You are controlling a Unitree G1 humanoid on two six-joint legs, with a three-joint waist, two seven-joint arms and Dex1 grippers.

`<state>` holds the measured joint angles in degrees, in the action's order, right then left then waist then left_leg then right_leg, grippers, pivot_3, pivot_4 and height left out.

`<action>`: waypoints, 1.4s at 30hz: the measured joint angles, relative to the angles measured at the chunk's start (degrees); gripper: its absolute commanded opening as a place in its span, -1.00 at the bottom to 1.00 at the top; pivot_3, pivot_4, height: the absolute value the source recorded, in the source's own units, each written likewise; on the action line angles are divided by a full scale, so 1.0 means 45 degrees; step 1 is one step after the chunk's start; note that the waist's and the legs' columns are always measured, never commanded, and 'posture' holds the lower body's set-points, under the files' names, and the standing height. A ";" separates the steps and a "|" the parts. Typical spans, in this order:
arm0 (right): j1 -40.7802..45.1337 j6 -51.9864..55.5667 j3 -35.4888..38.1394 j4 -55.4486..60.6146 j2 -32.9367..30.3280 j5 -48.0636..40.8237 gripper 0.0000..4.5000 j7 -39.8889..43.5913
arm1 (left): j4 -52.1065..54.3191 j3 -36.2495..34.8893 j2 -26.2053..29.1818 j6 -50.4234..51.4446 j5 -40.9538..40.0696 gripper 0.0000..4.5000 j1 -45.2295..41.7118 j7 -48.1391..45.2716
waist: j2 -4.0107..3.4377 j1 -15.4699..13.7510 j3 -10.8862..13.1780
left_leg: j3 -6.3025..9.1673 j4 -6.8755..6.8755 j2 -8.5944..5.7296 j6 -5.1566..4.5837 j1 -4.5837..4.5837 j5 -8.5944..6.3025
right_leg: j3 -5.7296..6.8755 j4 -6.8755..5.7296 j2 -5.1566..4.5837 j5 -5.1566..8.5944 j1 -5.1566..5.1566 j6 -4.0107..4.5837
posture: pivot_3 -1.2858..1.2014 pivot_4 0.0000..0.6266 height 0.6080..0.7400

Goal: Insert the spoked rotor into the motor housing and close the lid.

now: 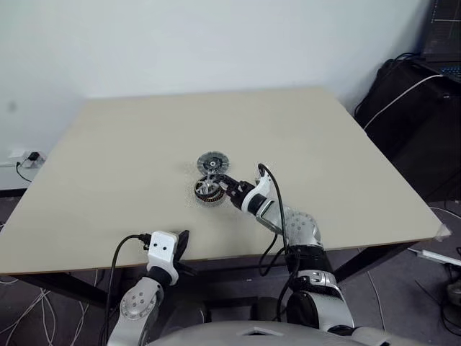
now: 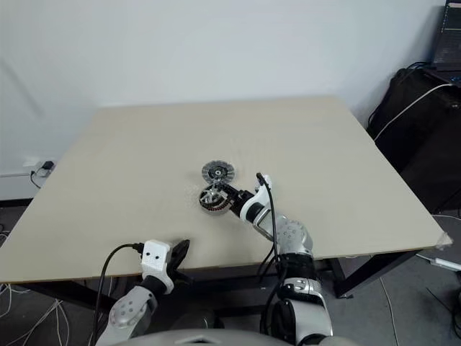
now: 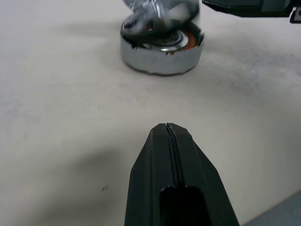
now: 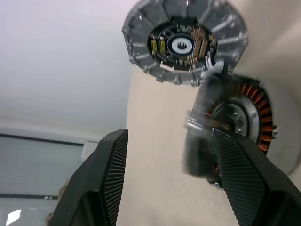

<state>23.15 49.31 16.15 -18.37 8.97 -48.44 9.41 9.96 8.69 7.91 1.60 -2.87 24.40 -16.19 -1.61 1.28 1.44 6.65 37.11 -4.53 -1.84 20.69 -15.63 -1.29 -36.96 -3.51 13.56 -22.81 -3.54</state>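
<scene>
The motor housing (image 3: pixel 160 63), a silvery disc with copper windings (image 4: pixel 254 106), sits mid-table. The spoked rotor (image 4: pixel 200 136) is blurred and leans tilted on the housing's top (image 3: pixel 155 21), not seated flat. The lid (image 1: pixel 212 162) lies just behind the housing with its ribbed rim and dark centre facing up (image 4: pixel 183 42). My right gripper (image 1: pixel 225 184) is open beside the housing. Its fingers (image 4: pixel 108 179) stand wide apart with the rotor in the gap, close to one of them. My left gripper (image 3: pixel 167 129) is shut and empty at the table's front edge (image 1: pixel 184 241), well short of the housing.
The beige table (image 1: pixel 108 180) is bare around the three parts. A black bag with a white cable (image 1: pixel 410 108) stands off its right side. A wall socket with plugs (image 1: pixel 25 157) is at the far left. Cables lie on the floor.
</scene>
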 measured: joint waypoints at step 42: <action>0.3319 -0.6970 -0.6927 -0.6068 -0.0616 1.0567 -0.99 0.1311 | 0.2326 0.0474 0.0004 0.1745 0.0002 -1.00 0.0323 0.0826 | 0.0026 0.0068 -0.0012 | -0.0002 0.0001 0.0001 0.0035 -0.0017 0.0020 | -0.0003 -0.0017 0.0054 -0.0019 -0.0001 0.0025 | 0.03 -1.00 1.00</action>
<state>38.09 17.94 -15.03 -45.68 6.20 -0.89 15.31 20.42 10.82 7.93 9.45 -2.86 25.86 -12.48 -1.49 1.59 1.38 6.65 37.11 -4.53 -1.69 20.62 -15.54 -1.31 -37.03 -3.26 13.47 -22.81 -3.43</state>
